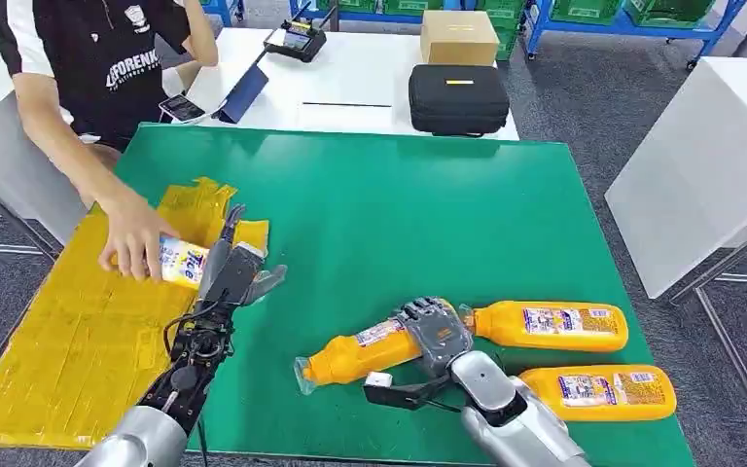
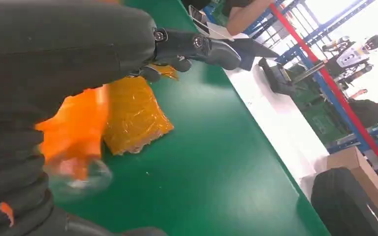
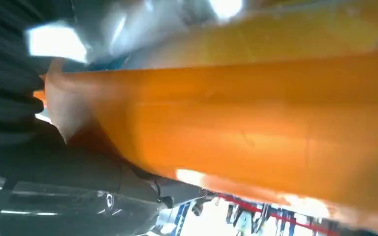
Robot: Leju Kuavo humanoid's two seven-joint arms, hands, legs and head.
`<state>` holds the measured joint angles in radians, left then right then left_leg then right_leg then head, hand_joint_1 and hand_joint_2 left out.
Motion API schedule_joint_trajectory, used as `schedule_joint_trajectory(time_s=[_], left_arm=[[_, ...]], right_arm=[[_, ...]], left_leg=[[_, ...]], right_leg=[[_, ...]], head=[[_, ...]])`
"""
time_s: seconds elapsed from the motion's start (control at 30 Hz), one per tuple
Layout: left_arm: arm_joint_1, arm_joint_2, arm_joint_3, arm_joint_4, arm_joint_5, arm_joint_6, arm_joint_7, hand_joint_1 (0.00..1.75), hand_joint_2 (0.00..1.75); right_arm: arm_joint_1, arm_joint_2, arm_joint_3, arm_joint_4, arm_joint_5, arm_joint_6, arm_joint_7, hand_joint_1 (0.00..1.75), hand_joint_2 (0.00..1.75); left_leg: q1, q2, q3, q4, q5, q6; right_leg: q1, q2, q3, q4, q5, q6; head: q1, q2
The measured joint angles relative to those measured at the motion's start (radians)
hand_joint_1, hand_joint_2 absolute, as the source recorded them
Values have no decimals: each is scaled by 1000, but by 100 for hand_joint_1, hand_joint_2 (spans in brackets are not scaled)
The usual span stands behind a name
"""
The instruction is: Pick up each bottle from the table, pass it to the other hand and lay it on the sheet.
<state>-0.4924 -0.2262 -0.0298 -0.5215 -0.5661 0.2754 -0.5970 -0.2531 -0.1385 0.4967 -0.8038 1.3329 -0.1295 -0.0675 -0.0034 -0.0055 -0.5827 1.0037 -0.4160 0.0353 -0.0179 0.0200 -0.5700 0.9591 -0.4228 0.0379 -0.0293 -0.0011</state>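
On the left side of the green table top (image 1: 428, 195) lies a crinkled yellow plastic sheet (image 1: 68, 341), and a person's hand (image 1: 134, 236) grips an orange bottle with a white and blue label (image 1: 177, 262) above the sheet. Just right of that bottle is the robot's left hand (image 1: 236, 272), raised at the sheet's right edge with its dark fingers (image 1: 231, 222) spread apart and nothing in them; in the left wrist view the same hand (image 2: 187, 49) reaches out over the sheet (image 2: 133, 118), and a blurred orange shape sits close to the camera (too smeared to tell more).

Further right, near the table's front edge, the right hand (image 1: 435, 331) lies over the middle of a second orange plastic bottle with a clear cap (image 1: 360, 352), fingers wrapped around its body. This bottle lies on its side on the green surface, cap toward the left and front, a printed label on its upper face. The right wrist view presents its smooth orange wall (image 3: 246, 132) pressed close against the palm.

Right of the hand, two more orange bottles with printed labels lie on their sides, roughly parallel: one (image 1: 550, 326) beside the hand, the other (image 1: 598, 392) nearer the front edge.

Beyond the green top, a white table (image 1: 350, 68) carries a black zipped case (image 1: 458, 98) and a brown cardboard box (image 1: 458, 37).
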Motion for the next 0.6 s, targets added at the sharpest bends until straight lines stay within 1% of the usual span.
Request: schedule_joint_trajectory(time_s=[0.07, 0.1, 0.17, 0.23, 0.43, 0.6], left_arm=[[2, 0, 0, -5, 3, 0, -7, 0, 175], [3, 0, 0, -6, 4, 0, -10, 0, 175], [9, 0, -2, -11, 4, 0, -12, 0, 175], [16, -2, -4, -18, 4, 0, -14, 0, 175], [22, -3, -4, -23, 3, -1, -13, 0, 175], [36, -7, -5, -47, 6, -3, -14, 0, 175]], right_arm=[[3, 13, -8, 5, -2, -69, 6, 175, 175], [3, 21, -13, 7, -2, -98, 14, 175, 175], [6, 40, -30, 8, -5, -145, 30, 175, 175], [7, 55, -46, 9, -5, -156, 35, 175, 175], [10, 71, -71, 9, -3, -170, 38, 175, 175], [18, 107, -132, 10, -18, -235, 25, 175, 175]], left_leg=[[0, 0, -3, 0, 3, 3], [0, 0, -7, 0, 5, 2], [0, 1, -15, 1, 8, 3], [0, 0, -19, 1, 8, 3], [1, 0, -26, 1, 8, 3], [1, 0, -33, 1, 8, 3]], right_leg=[[0, 0, 2, 0, 3, -2], [0, 0, 5, 1, 8, -1], [0, 0, -3, 1, 10, 2], [0, 0, -7, 1, 10, 2], [0, -1, -13, 1, 10, 2], [0, -1, -20, 2, 10, 2]], head=[[0, 0], [0, 0], [0, 0], [0, 0], [0, 0], [0, 0]])
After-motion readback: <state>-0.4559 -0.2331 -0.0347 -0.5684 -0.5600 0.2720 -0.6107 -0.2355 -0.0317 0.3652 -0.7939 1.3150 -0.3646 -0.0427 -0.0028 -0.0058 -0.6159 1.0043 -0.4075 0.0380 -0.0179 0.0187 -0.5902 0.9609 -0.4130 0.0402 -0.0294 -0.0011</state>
